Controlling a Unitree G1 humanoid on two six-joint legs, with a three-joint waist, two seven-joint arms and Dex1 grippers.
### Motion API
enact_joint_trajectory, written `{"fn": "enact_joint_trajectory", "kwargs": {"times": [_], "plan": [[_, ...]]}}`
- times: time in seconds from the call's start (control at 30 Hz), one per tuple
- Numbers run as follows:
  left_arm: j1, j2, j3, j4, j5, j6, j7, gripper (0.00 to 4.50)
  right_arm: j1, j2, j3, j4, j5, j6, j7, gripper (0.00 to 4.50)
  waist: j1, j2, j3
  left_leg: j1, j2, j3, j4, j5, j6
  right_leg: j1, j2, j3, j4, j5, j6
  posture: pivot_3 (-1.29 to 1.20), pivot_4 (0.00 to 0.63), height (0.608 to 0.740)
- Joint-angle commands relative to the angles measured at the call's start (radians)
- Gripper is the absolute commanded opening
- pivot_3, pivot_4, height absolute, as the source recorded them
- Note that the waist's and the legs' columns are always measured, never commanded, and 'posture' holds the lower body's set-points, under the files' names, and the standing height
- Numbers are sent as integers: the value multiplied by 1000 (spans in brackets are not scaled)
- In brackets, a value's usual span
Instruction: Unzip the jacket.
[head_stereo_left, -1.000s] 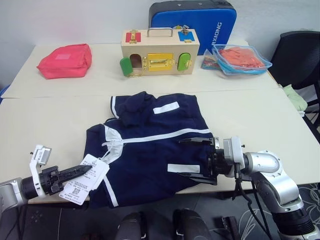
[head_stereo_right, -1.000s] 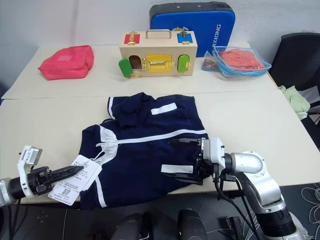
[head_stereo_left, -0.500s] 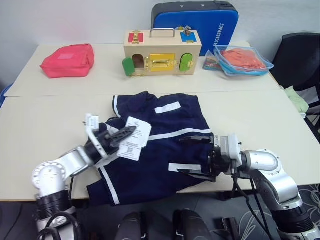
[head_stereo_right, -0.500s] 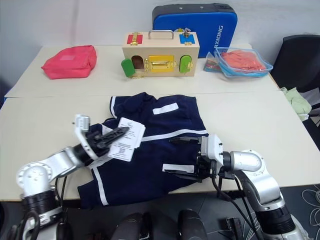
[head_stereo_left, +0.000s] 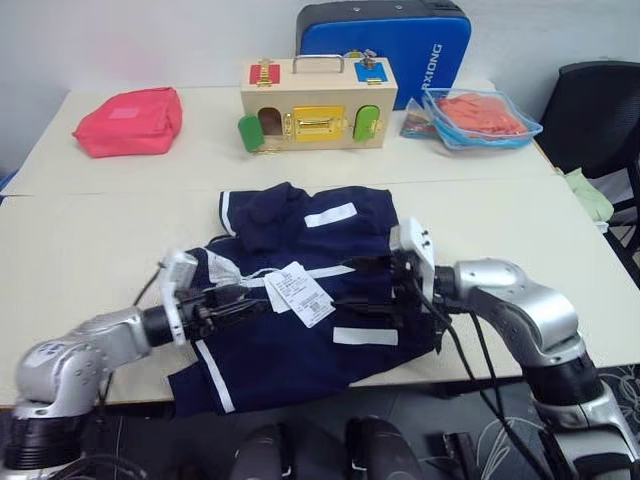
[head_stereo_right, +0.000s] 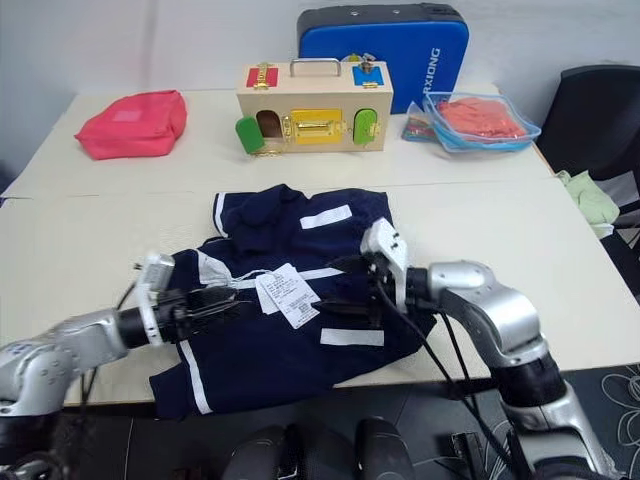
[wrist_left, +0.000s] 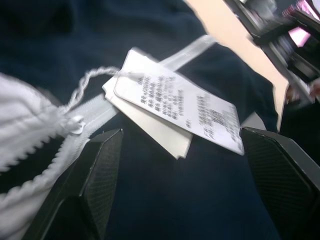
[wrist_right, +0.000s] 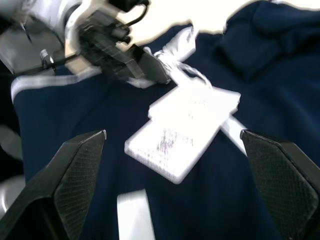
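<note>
The jacket (head_stereo_left: 300, 290) lies under both pincers: left gripper (head_stereo_left: 240, 300) released, right gripper (head_stereo_left: 365, 285) spread wide, empty.

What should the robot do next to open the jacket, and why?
Probably bring the open left gripper to the top of the white zip line, by the collar. The paper tag lies loose on the jacket, and both grippers are open, holding nothing.

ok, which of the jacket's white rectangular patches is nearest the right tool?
The lower patch, on the jacket just below the right tool. The other patch lies farther up, by the folded sleeve.
</note>
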Motion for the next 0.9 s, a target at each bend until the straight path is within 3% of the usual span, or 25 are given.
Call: {"fn": "enact_joint_trajectory", "kwargs": {"times": [0.03,0.17,0.33,0.53,0.6,0.77,0.9], "plan": [[95,102,69,-30,96,-197,-208,3771,-87,37,52,54,13,94,2,4500,-1,0,0,-1,0,-1,0,0,0,-1,0,0,0,0,-1,0,150,740],[171,201,105,37,249,-439,-359,4306,-221,141,99,241,-35,144,-38,4500,-6,0,0,-11,0,1,1,0,1,-13,-1,1,3,0,-1,0,150,740],[77,170,115,232,361,-672,-368,4446,-323,220,184,409,-117,146,-35,4500,-3,0,0,-12,0,0,1,1,1,-14,-1,-1,5,-1,-2,0,150,740],[42,143,65,298,378,-705,-417,4446,-354,264,243,499,-209,105,-24,4500,-9,0,0,-13,0,2,1,0,3,-14,-1,-1,8,0,-1,0,150,740],[47,130,62,302,387,-715,-411,4446,-367,299,206,549,-240,52,-81,4500,-16,0,0,-13,0,3,2,0,3,-14,-1,-2,9,0,-1,0,150,740],[90,110,73,276,384,-706,-403,4446,-402,319,108,539,-165,92,-34,4500,-28,0,0,-12,0,4,2,2,2,-15,-1,-2,13,0,0,0,150,740],[116,95,77,254,379,-705,-389,4446,-408,319,133,575,-224,53,-40,4500,-30,0,0,-12,0,4,2,2,2,-15,-1,-2,13,0,0,0,150,740]]}}
